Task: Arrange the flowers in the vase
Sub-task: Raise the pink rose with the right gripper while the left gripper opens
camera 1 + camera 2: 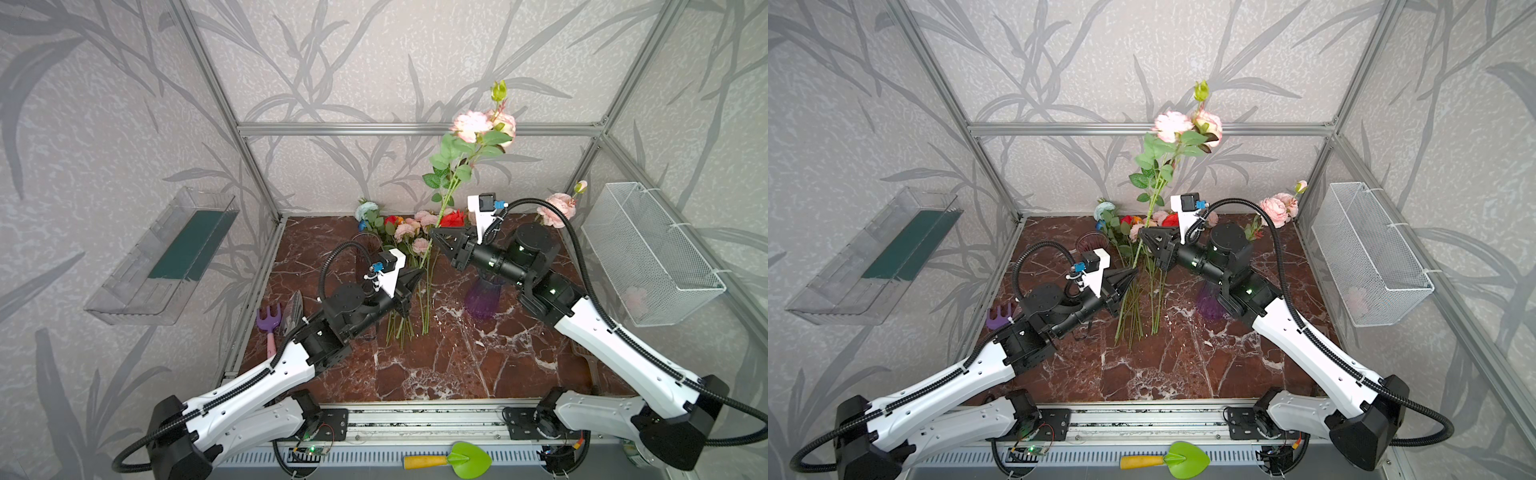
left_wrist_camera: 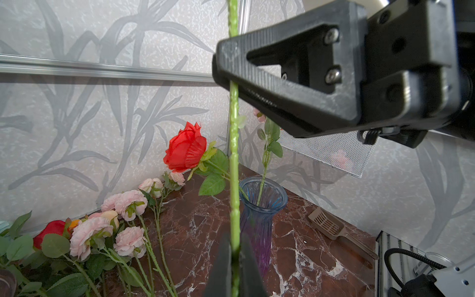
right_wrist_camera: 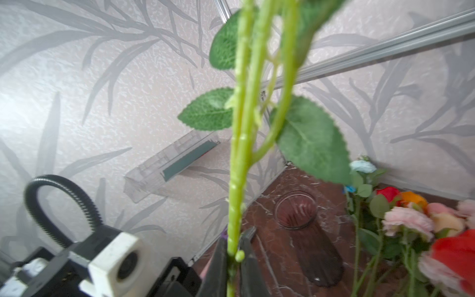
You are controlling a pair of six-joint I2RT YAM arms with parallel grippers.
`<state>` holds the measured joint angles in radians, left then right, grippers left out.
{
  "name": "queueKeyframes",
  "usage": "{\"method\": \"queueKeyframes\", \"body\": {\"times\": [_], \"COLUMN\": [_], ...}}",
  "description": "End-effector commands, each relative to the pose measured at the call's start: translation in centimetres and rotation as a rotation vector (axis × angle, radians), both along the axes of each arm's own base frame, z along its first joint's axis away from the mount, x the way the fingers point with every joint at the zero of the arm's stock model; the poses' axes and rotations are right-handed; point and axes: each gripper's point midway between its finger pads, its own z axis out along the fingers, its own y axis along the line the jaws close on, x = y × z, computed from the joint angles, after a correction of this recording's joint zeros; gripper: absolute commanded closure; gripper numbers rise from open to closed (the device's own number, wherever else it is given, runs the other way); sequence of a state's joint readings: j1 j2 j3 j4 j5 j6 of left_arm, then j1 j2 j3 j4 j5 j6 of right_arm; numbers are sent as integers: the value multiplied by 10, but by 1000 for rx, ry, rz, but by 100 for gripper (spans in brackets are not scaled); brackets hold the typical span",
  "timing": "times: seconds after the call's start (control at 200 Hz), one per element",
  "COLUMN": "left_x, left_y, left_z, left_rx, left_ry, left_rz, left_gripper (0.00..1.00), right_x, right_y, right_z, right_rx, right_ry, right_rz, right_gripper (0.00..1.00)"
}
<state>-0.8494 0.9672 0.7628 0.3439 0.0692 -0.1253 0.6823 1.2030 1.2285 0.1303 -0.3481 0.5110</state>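
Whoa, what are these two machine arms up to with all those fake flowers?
They hold one tall pink flower upright between them: the left pincer is shut low on its stem, the right pincer shut higher up. The purple vase, partly under the right arm, already holds a stem. More flowers lie on the table.

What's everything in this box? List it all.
Held flower: one, pink blooms, green stem, upright between both grippers.
Loose flowers: a pile, pink, red, orange, blue, at the back of the table.
Vase: one, blue-purple glass, under the right arm, holding a pink flower.
Glass jar: one, clear, left of pile.
Toy rake: one, purple, table's left edge.
Scoop: one, brown, table's right edge.
Trowel: one, green, front ledge.
Wire basket: one, white, right wall.
Plastic tray: one, clear, left wall.
Left gripper: one, black, shut low on the held stem.
Right gripper: one, black, shut higher up.
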Motion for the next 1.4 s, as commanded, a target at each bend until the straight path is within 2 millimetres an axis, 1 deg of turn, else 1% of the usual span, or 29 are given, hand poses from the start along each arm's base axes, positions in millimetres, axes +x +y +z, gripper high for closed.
{"method": "queueKeyframes", "body": {"times": [0.0, 0.025, 0.075, 0.12, 0.17, 0.23, 0.295, 0.335, 0.435, 0.51, 0.58, 0.685, 0.81, 0.89, 1.02, 1.1, 1.185, 1.24, 1.399], "left_x": [-1, 0, 1, 1, 3, 6, 10, 13, 19, 25, 29, 29, 28, 28, 28, 29, 29, 29, 30], "left_y": [4, 5, 6, 8, 11, 17, 25, 31, 47, 60, 73, 88, 94, 95, 95, 95, 95, 95, 95], "left_z": [10, 10, 9, 10, 11, 12, 14, 15, 18, 18, 19, 22, 25, 25, 24, 23, 23, 23, 21], "left_rx": [-7, -9, -10, -13, -15, -29, -42, -52, -73, -85, -109, -148, -167, -170, -173, -173, -172, -172, -170], "left_ry": [-38, -36, -32, -33, -31, -25, -26, -27, -33, -28, -22, -35, -44, -42, -38, -36, -35, -35, -31], "left_rz": [17, 22, 33, 41, 60, 95, 144, 180, 272, 346, 420, 486, 502, 505, 508, 510, 511, 511, 513], "left_gripper": [100, 100, 93, 79, 57, 40, 30, 26, 24, 24, 24, 24, 24, 24, 24, 24, 24, 24, 25], "right_x": [-10, -10, -9, -8, -6, -5, -4, -4, -2, -2, -2, -4, -9, -10, -4, 1, 7, 10, 26], "right_y": [-3, -3, -5, -5, -6, -8, -12, -14, -27, -39, -50, -73, -99, -112, -133, -146, -152, -153, -158], "right_z": [28, 27, 27, 26, 26, 27, 30, 32, 40, 50, 60, 82, 112, 126, 138, 139, 133, 126, 94], "right_rx": [50, 48, 48, 43, 35, 25, 4, -12, -60, -96, -125, -153, -165, -191, -277, -315, -335, -357, -425], "right_ry": [-65, -65, -69, -71, -71, -83, -101, -119, -165, -217, -262, -339, -417, -460, -501, -511, -495, -484, -435], "right_rz": [26, 22, 12, 4, -10, -22, -47, -64, -132, -198, -252, -361, -479, -543, -675, -761, -808, -823, -861], "right_gripper": [95, 95, 96, 96, 96, 96, 96, 96, 96, 96, 96, 96, 97, 97, 97, 97, 98, 97, 97]}}
